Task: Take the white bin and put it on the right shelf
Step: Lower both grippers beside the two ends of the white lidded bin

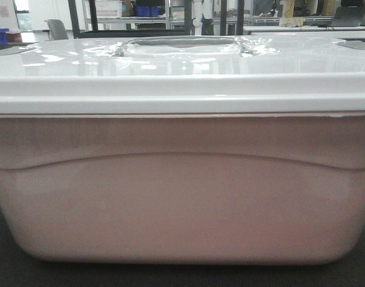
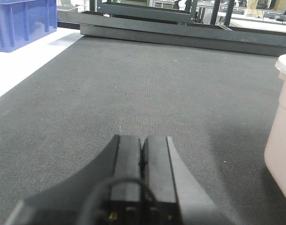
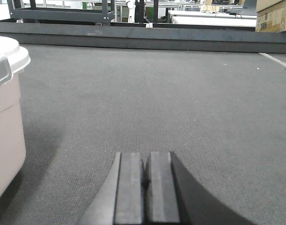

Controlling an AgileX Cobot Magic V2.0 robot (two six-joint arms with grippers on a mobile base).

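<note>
The bin (image 1: pixel 182 197) stands square in front of us on the grey mat (image 2: pixel 133 84), so close that it fills the front view edge to edge, with its lid (image 1: pixel 182 66) seated all round. With the lid on and the body opaque, we cannot tell whether anything is inside. The left fingers (image 2: pixel 133 154) are pressed together, holding nothing, low over the mat with the bin's end wall just off to their right. The right fingers (image 3: pixel 133 173) are likewise closed and empty, the bin's other end at the left of their view. We judge the arms flank the bin this way because it is too wide for one hand: each side needs to come in under the lid's lip (or squeeze the end walls), and neither touches it yet, so the grab is not begun. A blue crate (image 2: pixel 21 23) sits well off to the far left, its contents hidden from this low angle, and a cardboard box (image 3: pixel 274 14) shows far right. We cannot pick out the right shelf in any view.
</note>
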